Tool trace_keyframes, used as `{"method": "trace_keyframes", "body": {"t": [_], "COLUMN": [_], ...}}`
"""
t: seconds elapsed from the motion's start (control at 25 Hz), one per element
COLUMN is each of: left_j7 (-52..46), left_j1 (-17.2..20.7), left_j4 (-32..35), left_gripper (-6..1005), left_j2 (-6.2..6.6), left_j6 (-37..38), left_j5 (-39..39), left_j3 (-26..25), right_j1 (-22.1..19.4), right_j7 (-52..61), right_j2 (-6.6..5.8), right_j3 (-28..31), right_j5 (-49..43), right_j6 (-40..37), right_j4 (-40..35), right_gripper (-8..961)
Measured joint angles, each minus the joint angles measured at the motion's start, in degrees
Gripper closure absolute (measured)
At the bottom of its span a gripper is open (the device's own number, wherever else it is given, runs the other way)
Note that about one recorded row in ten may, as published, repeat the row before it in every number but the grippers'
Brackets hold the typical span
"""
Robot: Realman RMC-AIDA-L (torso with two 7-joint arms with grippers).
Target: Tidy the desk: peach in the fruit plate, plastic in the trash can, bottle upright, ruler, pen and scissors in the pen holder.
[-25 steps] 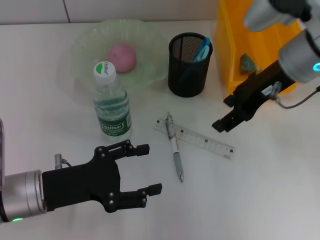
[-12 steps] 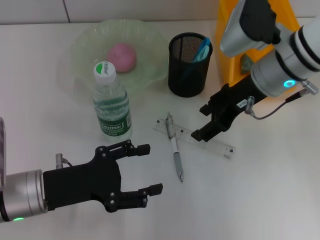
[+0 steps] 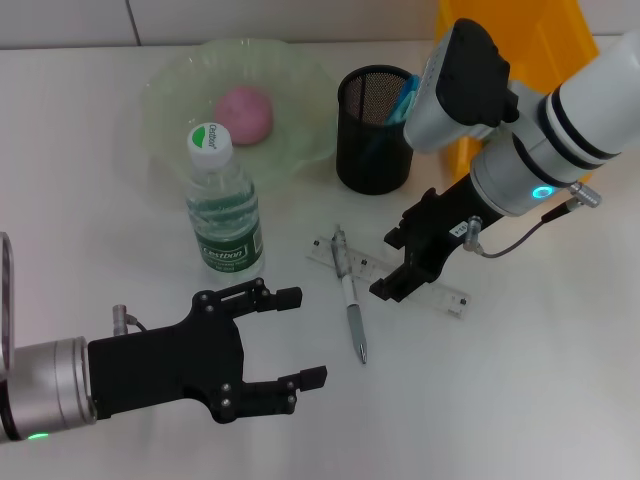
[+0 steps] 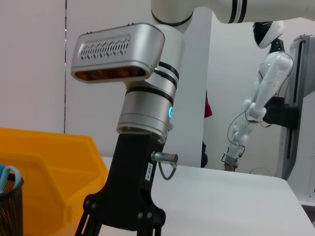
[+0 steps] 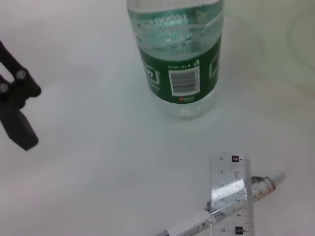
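Note:
A pink peach (image 3: 245, 112) lies in the green glass fruit plate (image 3: 165, 95). The bottle (image 3: 222, 205) stands upright in front of the plate, also seen as the bottle (image 5: 177, 54) from the right wrist. The black mesh pen holder (image 3: 378, 128) holds blue-handled scissors (image 3: 405, 100). The clear ruler (image 3: 440, 293) and the pen (image 3: 350, 295) lie crossed on the desk. My right gripper (image 3: 388, 265) hangs open just over the ruler's middle. My left gripper (image 3: 300, 337) rests open near the front left, holding nothing. The plastic is hidden.
The yellow trash can (image 3: 535, 30) stands at the back right, partly behind my right arm. From the right wrist, the ruler (image 5: 231, 196) lies over the pen (image 5: 197, 223), and a left finger (image 5: 17, 123) shows farther off. The white desk stretches in front.
My right arm has swung from beside the yellow trash can leftward and down to just over the ruler. The left arm and the desk objects have not moved.

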Motion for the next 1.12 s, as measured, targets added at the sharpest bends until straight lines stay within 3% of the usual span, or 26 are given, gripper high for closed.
{"method": "trace_keyframes", "body": {"t": [0.72, 0.96, 1.12], "left_j7": [0.3, 0.3, 0.3], "left_j1": [-0.3, -0.3, -0.3], "left_j4": [-0.2, -0.3, -0.4], "left_gripper": [186, 186, 187], "left_j2": [0.00, 0.00, 0.00], "left_j6": [-0.2, -0.2, -0.2], "left_j5": [0.0, 0.0, 0.0], "left_j3": [0.1, 0.1, 0.1], "right_j1": [1.5, 1.6, 1.7], "right_j7": [-1.1, -1.1, -1.1], "right_j2": [0.01, 0.05, 0.07], "right_j3": [-0.6, -0.6, -1.2], "right_j5": [2.3, 2.3, 2.3], "right_j6": [2.4, 3.4, 4.3], "right_j4": [3.9, 5.0, 5.5], "right_gripper": [258, 354, 355]}}
